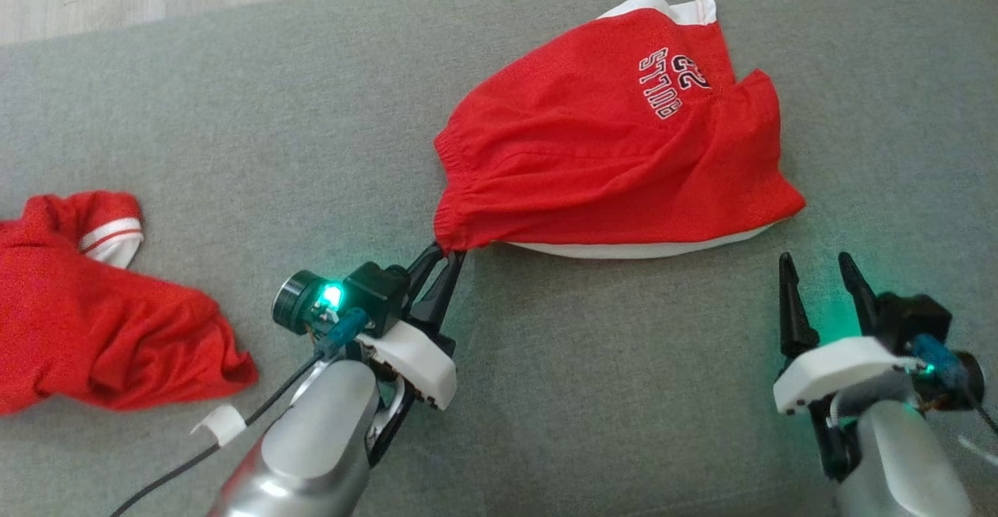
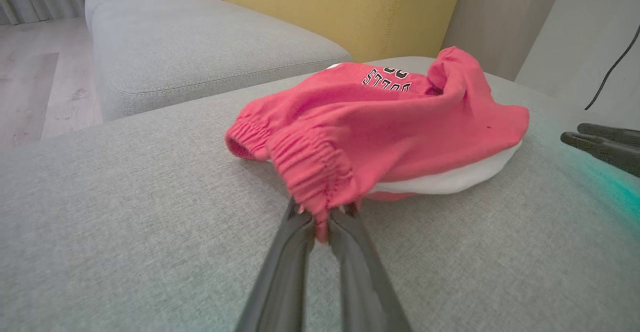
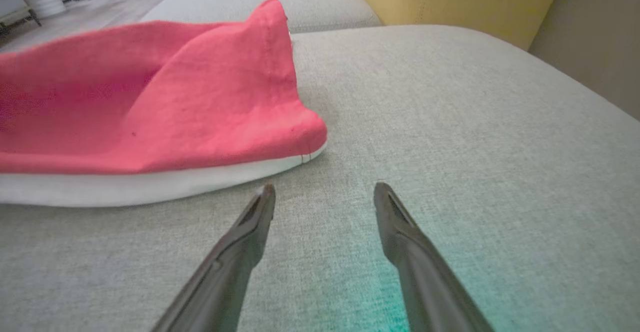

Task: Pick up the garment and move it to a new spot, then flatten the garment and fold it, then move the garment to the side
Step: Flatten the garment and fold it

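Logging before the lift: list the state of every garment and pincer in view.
red shorts: crumpled, unfolded, lying on the grey cushion, waistband corner gripped.
left pincer: shut on the shorts' waistband.
right pincer: open, holding nothing, apart from the shorts.
second red garment: crumpled, lying loose at the left.

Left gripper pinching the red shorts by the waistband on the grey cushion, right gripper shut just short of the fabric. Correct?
Not quite: the right gripper is open, fingers spread above the grey cushion, as the right wrist view shows. The rest stands: the left gripper is shut on the waistband of the red shorts, and the right one sits short of the fabric.
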You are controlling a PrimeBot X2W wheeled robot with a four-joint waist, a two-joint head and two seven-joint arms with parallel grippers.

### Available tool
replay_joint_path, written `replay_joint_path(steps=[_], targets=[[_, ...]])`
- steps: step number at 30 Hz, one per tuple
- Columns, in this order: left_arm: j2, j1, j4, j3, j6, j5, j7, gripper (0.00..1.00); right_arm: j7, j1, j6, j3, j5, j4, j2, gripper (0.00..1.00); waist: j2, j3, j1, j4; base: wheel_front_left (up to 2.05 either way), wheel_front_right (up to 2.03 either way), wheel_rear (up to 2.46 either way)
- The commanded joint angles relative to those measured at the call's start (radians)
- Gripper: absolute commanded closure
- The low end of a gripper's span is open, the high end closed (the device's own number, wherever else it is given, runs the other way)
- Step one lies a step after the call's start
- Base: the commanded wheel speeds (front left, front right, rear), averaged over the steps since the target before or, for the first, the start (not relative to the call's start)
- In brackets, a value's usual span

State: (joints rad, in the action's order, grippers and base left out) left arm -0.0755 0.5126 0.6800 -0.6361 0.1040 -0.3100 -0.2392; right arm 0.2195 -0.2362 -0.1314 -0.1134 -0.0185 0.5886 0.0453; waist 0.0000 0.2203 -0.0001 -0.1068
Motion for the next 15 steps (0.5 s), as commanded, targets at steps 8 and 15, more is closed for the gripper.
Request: replay_joint_path(steps=[8, 15], targets=[[-0.014, 0.022, -0.058, 0.020, -0.013, -0.012, 0.004, 1.00, -0.012, -0.151, 0.001, -0.029, 0.058, 0.085, 0.005, 0.00, 0.0000, 0.017, 0.0001, 0.020, 0.00, 0.00, 0.00], [-0.013, 0.031, -0.076, 0.011, -0.017, -0.016, 0.011, 1.00, -0.026, -0.230, 0.001, -0.072, 0.131, 0.197, 0.005, 0.00, 0.0000, 0.032, 0.0001, 0.036, 0.00, 0.00, 0.00]])
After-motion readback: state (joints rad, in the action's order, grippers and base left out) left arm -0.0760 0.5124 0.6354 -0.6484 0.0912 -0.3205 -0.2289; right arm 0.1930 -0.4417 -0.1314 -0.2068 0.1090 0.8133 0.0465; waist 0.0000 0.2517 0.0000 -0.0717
